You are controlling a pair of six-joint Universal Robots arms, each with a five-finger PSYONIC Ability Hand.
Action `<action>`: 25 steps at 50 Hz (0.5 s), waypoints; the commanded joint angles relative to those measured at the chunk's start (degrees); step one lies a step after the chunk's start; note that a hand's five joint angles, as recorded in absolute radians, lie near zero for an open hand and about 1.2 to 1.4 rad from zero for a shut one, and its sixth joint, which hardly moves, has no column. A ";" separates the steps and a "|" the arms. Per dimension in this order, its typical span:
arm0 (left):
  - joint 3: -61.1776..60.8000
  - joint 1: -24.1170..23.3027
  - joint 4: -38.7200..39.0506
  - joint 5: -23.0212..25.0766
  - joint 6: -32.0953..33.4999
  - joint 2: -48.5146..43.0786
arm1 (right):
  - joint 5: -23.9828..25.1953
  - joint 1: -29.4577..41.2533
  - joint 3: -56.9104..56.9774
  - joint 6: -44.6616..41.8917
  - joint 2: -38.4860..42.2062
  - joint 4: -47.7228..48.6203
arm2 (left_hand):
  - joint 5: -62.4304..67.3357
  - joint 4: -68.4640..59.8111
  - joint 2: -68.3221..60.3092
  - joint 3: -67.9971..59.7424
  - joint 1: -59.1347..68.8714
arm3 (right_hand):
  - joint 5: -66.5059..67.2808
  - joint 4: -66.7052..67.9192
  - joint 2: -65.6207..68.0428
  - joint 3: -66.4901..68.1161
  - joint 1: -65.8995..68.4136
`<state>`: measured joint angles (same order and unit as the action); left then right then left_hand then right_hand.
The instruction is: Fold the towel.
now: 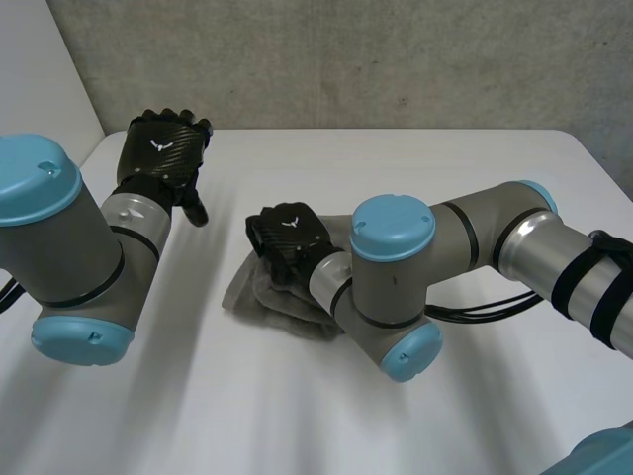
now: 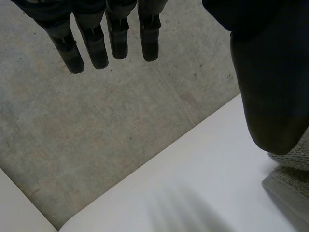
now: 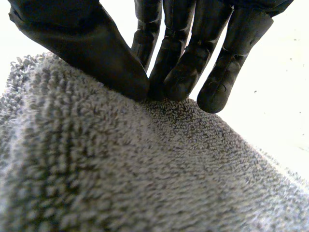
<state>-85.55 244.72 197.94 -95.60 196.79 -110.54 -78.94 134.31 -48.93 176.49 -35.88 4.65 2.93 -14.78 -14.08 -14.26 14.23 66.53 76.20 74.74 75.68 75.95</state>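
Note:
A grey terry towel (image 1: 252,297) lies bunched in a small folded heap in the middle of the white table (image 1: 425,168). My right hand (image 1: 287,237) rests on the heap's far part. In the right wrist view the right hand (image 3: 183,48) has its thumb and fingers drawn together, pinching the towel (image 3: 145,169) at its far edge. My left hand (image 1: 163,148) is held up over the table's far left corner, apart from the towel. There its fingers (image 2: 96,43) are straight and spread with nothing between them, and a bit of towel (image 2: 289,174) shows past the thumb.
A rough concrete wall (image 1: 346,59) stands right behind the table's far edge. My right arm (image 1: 475,247) reaches across the table's right half toward the towel. Bare table lies in front of and to the left of the heap.

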 commanded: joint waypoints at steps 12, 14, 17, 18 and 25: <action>-0.85 0.41 0.08 -0.03 -0.17 0.59 | 0.28 0.60 4.45 0.52 5.45 -2.18 | -1.88 3.72 3.03 3.20 -3.18 | 3.47 3.80 5.26 4.32 4.05; -0.85 0.41 0.08 -0.03 -0.26 0.50 | 0.28 0.60 5.15 0.35 6.25 -3.67 | -1.88 3.72 3.03 3.20 -3.18 | 3.47 3.80 5.26 4.32 4.05; -0.93 0.23 0.08 -0.03 -0.53 0.50 | -0.16 0.60 4.90 0.26 5.91 -5.00 | -1.88 3.72 3.03 3.20 -3.18 | -13.96 -13.63 -12.17 -13.10 -13.38; -0.93 0.23 0.08 -0.03 -0.53 0.50 | -0.16 0.60 4.89 0.26 5.90 -5.00 | -1.88 3.72 3.03 3.20 -3.18 | -14.13 -13.80 -12.34 -13.28 -13.56; -0.06 0.32 -0.01 -0.03 -1.49 0.68 | -0.16 -0.27 -4.57 0.87 -6.02 -4.22 | -2.05 3.89 3.19 3.37 -3.34 | -66.53 -66.20 -64.74 -65.68 -65.95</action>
<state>-86.34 245.05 198.02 -95.63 196.01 -110.01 -79.20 134.75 -46.39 176.86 -32.97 -0.28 2.90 -14.73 -14.01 -14.26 14.23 10.14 19.63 18.56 19.89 18.64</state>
